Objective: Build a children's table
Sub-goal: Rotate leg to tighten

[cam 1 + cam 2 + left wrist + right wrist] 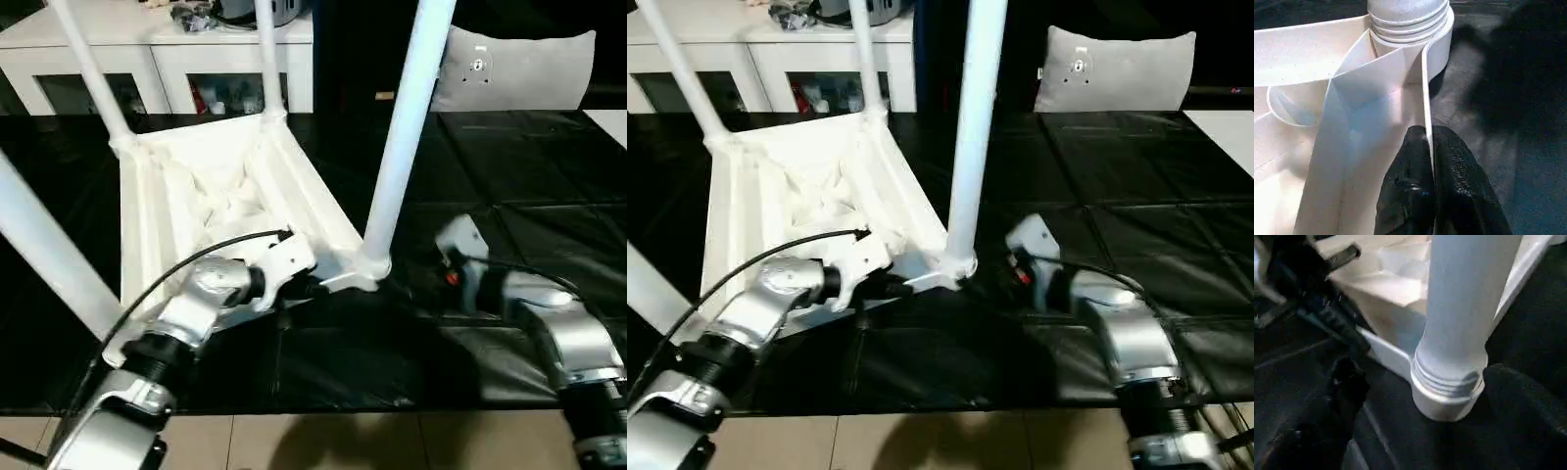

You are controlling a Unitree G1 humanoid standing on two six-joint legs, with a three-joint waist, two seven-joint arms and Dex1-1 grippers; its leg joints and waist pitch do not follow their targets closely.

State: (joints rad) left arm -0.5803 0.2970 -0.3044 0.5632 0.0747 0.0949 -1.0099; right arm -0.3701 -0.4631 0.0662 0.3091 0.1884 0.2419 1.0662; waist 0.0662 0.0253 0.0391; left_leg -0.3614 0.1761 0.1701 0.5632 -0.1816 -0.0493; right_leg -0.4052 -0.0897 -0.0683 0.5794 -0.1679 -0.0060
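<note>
The tabletop point(211, 201) lies upside down on the black floor mat point(1156, 225), four legs point(404, 132) standing in its corner sockets. Fitting the near-corner leg is still under way; next comes gripping its base again, then twisting it further. The left gripper point(1429, 147) reaches low from the mat's near edge, clamped on the tabletop's rim. The right gripper point(1415, 382), level beside that socket, has its fingers point(1347, 382) apart around the leg's base.
</note>
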